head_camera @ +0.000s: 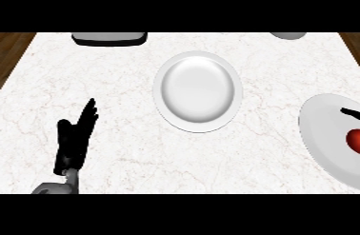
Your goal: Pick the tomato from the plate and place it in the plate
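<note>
A red tomato (pixel 354 140) lies on a white plate (pixel 320 129) at the right edge of the view, partly cut off by the frame. A small black part of my right hand (pixel 349 111) shows just above the tomato, over that plate; the rest of the hand is out of frame. A second white plate (pixel 198 91) sits bare in the middle of the counter. My left hand (pixel 74 139) rests open at the lower left with its fingers up, far from both plates.
A dark grey flat object (pixel 109 38) lies at the counter's back left. A grey rounded item (pixel 288 35) peeks in at the back right. The marble counter (pixel 126 101) ends in wooden edges at both far corners.
</note>
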`<act>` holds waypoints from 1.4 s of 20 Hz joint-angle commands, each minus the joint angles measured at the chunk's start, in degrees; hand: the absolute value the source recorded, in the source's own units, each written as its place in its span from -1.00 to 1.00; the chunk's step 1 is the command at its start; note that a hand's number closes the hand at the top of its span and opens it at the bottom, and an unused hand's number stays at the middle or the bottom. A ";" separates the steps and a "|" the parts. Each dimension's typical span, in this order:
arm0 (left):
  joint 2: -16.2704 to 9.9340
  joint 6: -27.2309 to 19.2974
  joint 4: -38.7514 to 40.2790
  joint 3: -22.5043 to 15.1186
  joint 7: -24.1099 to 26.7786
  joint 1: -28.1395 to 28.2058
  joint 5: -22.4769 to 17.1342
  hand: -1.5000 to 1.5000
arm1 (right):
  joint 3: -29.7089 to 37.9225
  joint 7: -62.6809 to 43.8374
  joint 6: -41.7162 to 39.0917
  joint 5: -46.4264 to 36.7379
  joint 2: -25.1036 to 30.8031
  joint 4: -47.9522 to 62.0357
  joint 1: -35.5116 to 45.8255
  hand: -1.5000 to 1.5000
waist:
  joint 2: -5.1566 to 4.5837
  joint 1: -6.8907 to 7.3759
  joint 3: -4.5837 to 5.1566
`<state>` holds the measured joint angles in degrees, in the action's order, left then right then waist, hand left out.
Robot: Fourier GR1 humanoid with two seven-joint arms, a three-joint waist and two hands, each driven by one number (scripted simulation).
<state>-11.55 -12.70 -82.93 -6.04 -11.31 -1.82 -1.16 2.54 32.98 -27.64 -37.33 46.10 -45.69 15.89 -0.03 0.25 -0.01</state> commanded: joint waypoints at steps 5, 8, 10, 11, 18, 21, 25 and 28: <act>3.27 -0.12 4.03 0.90 -0.61 -3.96 2.16 0.00 | -0.50 3.47 4.70 -6.48 -3.54 10.48 5.39 1.00 | -0.13 0.13 -0.02; 2.73 1.33 0.91 0.56 4.11 2.84 2.19 0.00 | -0.10 5.68 6.57 -6.78 -3.18 6.98 4.40 1.00 | -0.04 0.20 -0.01; 2.57 0.83 0.83 2.25 -2.40 -3.84 1.67 0.00 | 0.90 11.17 8.92 -7.45 -0.75 10.35 3.72 1.00 | -0.09 0.02 -0.03; 2.33 1.07 -2.06 0.10 -1.11 0.64 3.60 0.00 | 0.63 6.39 7.77 -7.88 -3.07 9.16 7.51 1.00 | -0.04 0.27 -0.02; 2.20 1.95 -1.41 1.97 -0.08 2.03 2.62 0.00 | 1.12 0.15 10.96 -6.80 -6.97 -3.84 4.37 1.00 | 0.48 -0.87 0.16; 1.97 2.93 -0.32 1.06 -1.77 -0.94 2.64 0.00 | -8.21 -1.92 14.04 -10.67 -23.20 -7.53 12.19 1.00 | 0.89 2.57 0.45; 2.84 3.19 0.32 -0.32 -2.02 -2.02 3.21 0.00 | -15.47 -12.68 19.20 -15.24 -39.21 -11.95 18.09 1.00 | 0.83 4.18 0.37; 3.87 1.63 0.53 -0.32 -2.34 -2.30 3.82 0.00 | -21.42 -22.68 23.53 -16.25 -45.47 -16.38 19.50 1.00 | 0.85 2.75 0.17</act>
<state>-8.65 -10.25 -83.08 -5.91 -13.24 -3.25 2.10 -12.08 20.25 -8.89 -51.52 10.03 -56.94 32.47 0.85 3.53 0.29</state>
